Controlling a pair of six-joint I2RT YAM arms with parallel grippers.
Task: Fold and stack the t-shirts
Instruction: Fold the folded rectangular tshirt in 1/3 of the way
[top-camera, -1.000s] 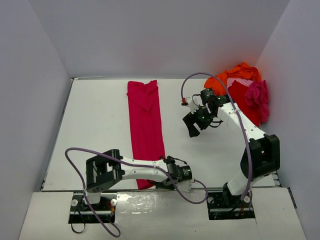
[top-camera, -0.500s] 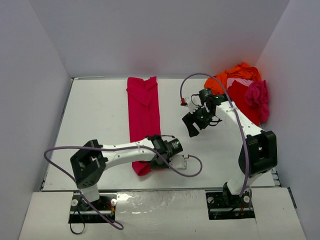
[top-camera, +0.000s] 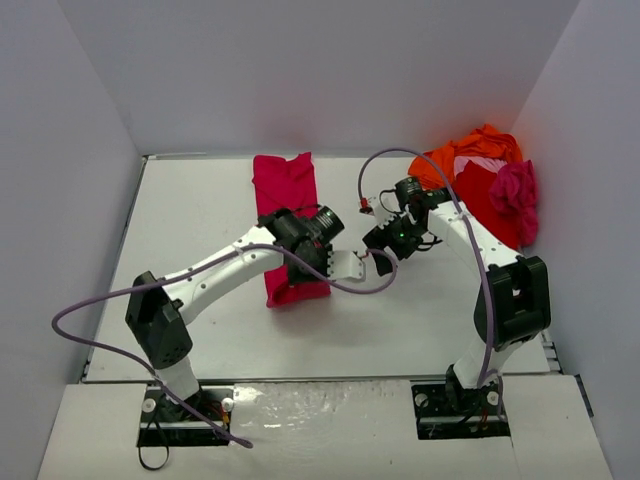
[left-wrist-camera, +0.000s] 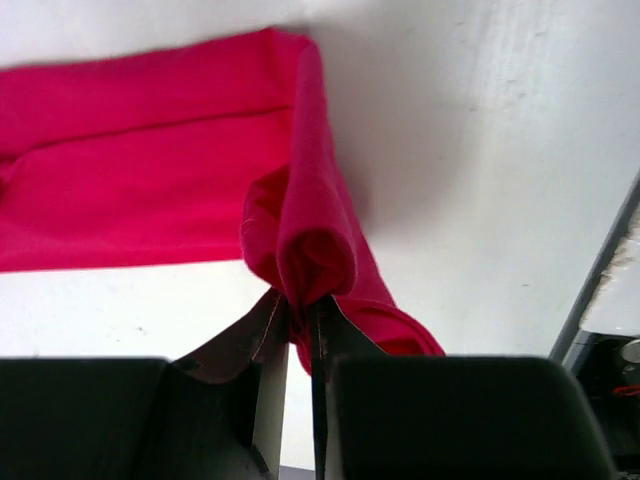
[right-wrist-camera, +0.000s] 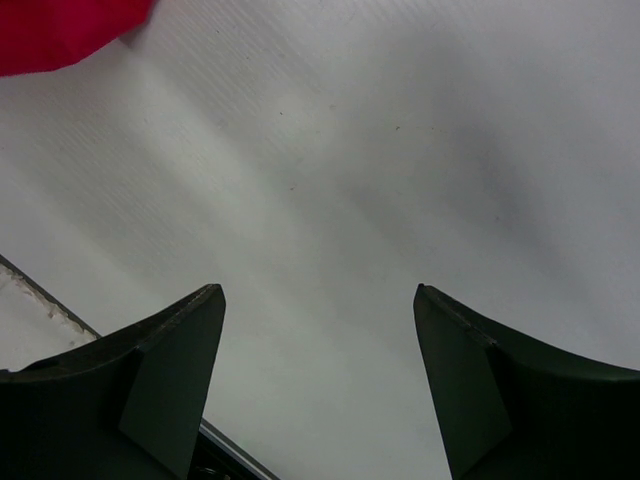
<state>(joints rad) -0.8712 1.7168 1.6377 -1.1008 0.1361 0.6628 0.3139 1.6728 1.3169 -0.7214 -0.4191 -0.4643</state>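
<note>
From above, the pink-red shirt is lying as a strip on the white surface. The other shirts are sitting piled in the far right corner. In the left wrist view, the left tool is pinching a bunched end of the pink-red shirt. In the right wrist view, the right tool is hanging wide open over the surface, holding nothing.

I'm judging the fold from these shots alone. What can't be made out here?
Top view: the near end of the crimson shirt, covered by the left pincer.
Top view: the corner pile; the shirts overlap, so their count and folds are unclear.
Right wrist view: red cloth cut off by the top-left edge; which shirt, cannot tell.
</note>
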